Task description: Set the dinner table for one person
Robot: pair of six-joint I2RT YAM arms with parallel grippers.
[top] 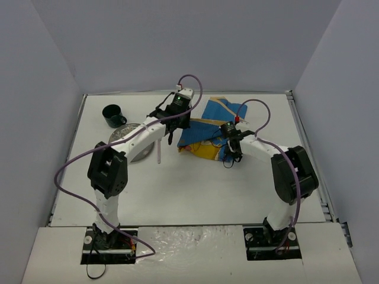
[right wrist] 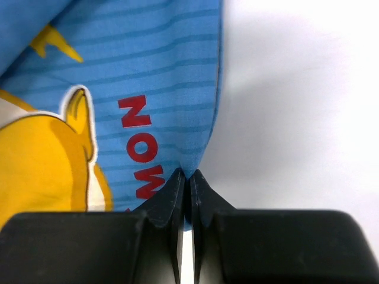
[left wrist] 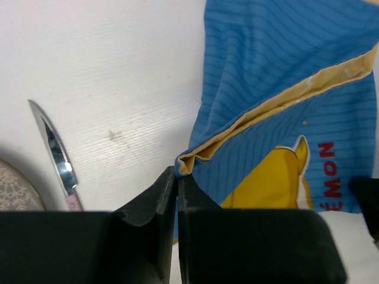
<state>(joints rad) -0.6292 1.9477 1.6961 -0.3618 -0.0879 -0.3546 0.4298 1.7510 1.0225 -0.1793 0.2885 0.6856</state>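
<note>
Top external view: the white surface (top: 195,189) fills the whole floor of the enclosure, and a crumpled blue placemat (top: 204,127) lies on it toward one o'clock from the centre, part of it folded over with its yellow print and hem showing. A dark mug (top: 112,115) stands out at ten o'clock, with a plate (top: 121,134) and a knife (top: 159,152) below it near nine, half under the left arm. The left gripper (top: 172,135) reaches down at the cloth's nine o'clock end, and the right gripper (top: 229,157) at its five o'clock edge. Left wrist view: the left gripper (left wrist: 176,174) is clenched, its jaws pressed together on the folded corner of the placemat where the yellow hem doubles over; the knife blade lies apart on bare surface at nine o'clock. Right wrist view: the right gripper (right wrist: 189,176) is likewise pinched tight on the blue edge of the cloth, beside the red lettering, with bare surface off to three o'clock. I'd say the step in hand is spreading the placemat. The next move calls for both arms to lift a little and draw apart evenly so the fold opens, then lay it flat without sweeping the knife or plate.
</note>
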